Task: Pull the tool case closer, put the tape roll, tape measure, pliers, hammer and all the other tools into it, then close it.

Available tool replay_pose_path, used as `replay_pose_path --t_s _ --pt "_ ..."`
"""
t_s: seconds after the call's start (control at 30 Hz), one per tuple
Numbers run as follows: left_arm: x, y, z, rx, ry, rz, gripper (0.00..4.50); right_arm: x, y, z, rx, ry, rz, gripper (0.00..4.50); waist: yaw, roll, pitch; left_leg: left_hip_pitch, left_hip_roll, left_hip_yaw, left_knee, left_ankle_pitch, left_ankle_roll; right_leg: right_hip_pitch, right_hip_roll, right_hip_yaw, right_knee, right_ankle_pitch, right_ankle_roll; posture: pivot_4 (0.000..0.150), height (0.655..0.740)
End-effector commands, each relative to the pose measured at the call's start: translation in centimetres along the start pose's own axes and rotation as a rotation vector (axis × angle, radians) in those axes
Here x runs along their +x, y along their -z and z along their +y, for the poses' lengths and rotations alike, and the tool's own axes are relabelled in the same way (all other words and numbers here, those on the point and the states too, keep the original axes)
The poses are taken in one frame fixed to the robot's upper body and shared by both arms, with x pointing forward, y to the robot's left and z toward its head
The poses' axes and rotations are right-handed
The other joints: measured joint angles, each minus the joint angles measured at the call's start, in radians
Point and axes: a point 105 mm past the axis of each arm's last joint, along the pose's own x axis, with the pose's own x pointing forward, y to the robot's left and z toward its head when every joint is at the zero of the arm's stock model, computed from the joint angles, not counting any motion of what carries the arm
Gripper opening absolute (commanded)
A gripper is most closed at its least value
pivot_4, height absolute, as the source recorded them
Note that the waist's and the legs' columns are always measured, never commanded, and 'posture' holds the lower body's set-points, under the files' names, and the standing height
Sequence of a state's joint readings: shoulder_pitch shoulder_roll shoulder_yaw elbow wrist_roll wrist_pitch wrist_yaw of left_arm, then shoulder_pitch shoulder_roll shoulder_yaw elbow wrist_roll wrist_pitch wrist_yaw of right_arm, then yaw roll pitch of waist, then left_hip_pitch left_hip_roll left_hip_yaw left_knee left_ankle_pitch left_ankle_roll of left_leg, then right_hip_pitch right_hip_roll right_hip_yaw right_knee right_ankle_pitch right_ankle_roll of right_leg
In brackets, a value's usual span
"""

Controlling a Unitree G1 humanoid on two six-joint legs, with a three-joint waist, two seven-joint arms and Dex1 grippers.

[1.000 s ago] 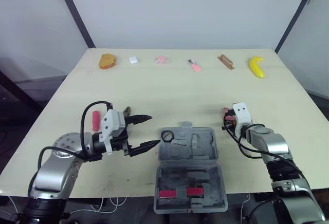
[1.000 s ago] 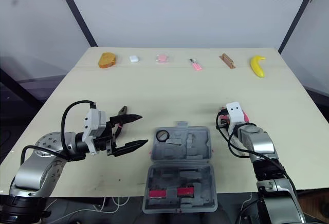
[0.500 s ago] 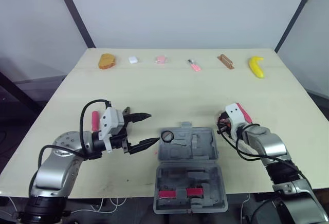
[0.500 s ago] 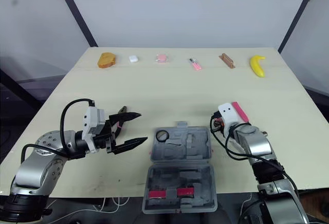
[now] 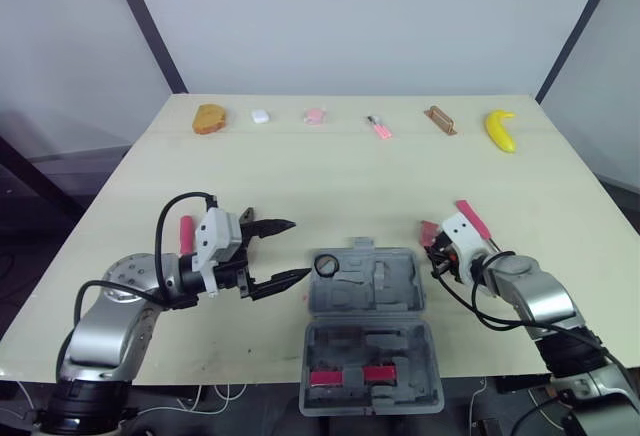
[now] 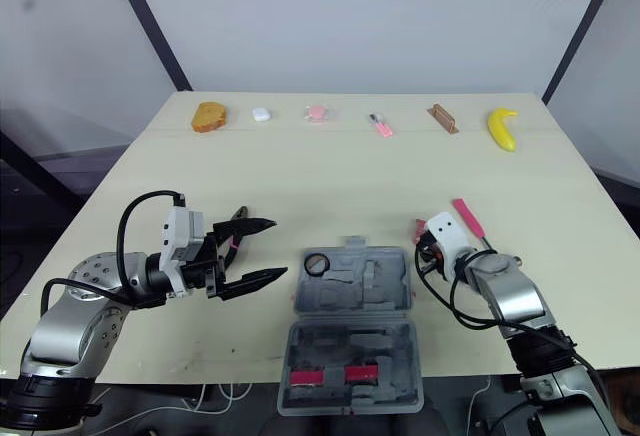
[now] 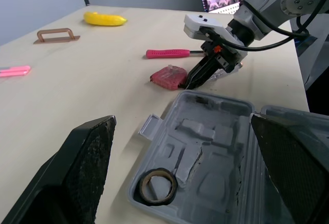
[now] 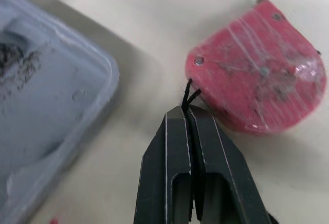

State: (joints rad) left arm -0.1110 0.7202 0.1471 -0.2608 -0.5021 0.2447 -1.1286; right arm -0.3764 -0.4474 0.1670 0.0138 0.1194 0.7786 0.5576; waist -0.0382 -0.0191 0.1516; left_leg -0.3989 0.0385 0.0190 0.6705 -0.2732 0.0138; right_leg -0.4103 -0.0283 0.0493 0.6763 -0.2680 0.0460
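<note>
Two halves of the grey tool case (image 5: 385, 288) lie spread open at the near edge of the counter (image 5: 330, 176), midway between the arms. The farther half holds the tape roll (image 5: 325, 264), lying flat in its left corner; the other moulded pockets there look bare. The nearer half has a couple of red pieces (image 5: 350, 376) seated along its near side; what they are I cannot make out.

Just off the case's right far corner sits the red tape measure (image 8: 257, 70), on the counter, not in the case. The right gripper (image 8: 185, 112) has its jaws pressed together, the tips right at a small black tab on the tape measure's edge. Beyond it lies a pink-handled tool (image 5: 472, 220) with a metal shaft, apart from the case.

The left gripper (image 5: 298, 249) hangs left of the case with its jaws wide apart, pointing toward the tape roll's corner and gripping nothing. Behind it is what looks like pliers (image 6: 238, 216), partly hidden by the upper jaw, and farther left a red-handled tool (image 5: 185, 233) lies on the counter.

Well away along the far edge runs a row: an orange-brown lump (image 5: 208, 118), a small white piece (image 5: 260, 116), a pink round piece (image 5: 314, 115), a small pink item (image 5: 378, 127), a brown handle-shaped piece (image 5: 438, 119) and a banana (image 5: 499, 129).
</note>
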Motion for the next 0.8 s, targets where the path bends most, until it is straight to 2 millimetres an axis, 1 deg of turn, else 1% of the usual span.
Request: replay_pose_path --t_s 0.03,0.23,0.37,0.47,0.8 --pt "-0.2 -0.6 0.3 0.033 0.0 -0.011 4.5 -0.6 -0.5 -0.3 0.009 0.019 -0.03 0.04 0.0 0.0 0.0 0.0 0.0 0.0 0.0 0.0 0.0 0.0 0.0 0.0 0.0 0.0 0.0 0.15 0.74" --pt "-0.1 -0.5 0.3 0.031 0.003 -0.011 4.5 -1.1 -2.1 -2.5 0.083 0.136 -0.138 0.04 0.0 0.0 0.0 0.0 0.0 0.0 0.0 0.0 0.0 0.0 0.0 0.0 0.0 0.0 0.0 0.15 0.74" --pt "-0.1 -0.5 0.3 0.032 0.004 -0.01 4.5 -1.5 -2.2 -3.6 0.075 0.16 -0.135 0.04 0.0 0.0 0.0 0.0 0.0 0.0 0.0 0.0 0.0 0.0 0.0 0.0 0.0 0.0 0.0 0.15 0.74" --pt "0.0 -0.4 0.3 0.032 0.005 -0.01 4.5 -1.6 -2.0 -4.0 0.073 0.164 -0.122 0.04 0.0 0.0 0.0 0.0 0.0 0.0 0.0 0.0 0.0 0.0 0.0 0.0 0.0 0.0 0.0 0.15 0.74" --pt "0.2 -0.4 0.3 0.034 0.007 -0.014 4.5 -2.0 0.7 -5.9 0.09 0.222 -0.039 0.04 0.0 0.0 0.0 0.0 0.0 0.0 0.0 0.0 0.0 0.0 0.0 0.0 0.0 0.0 0.0 0.15 0.74"
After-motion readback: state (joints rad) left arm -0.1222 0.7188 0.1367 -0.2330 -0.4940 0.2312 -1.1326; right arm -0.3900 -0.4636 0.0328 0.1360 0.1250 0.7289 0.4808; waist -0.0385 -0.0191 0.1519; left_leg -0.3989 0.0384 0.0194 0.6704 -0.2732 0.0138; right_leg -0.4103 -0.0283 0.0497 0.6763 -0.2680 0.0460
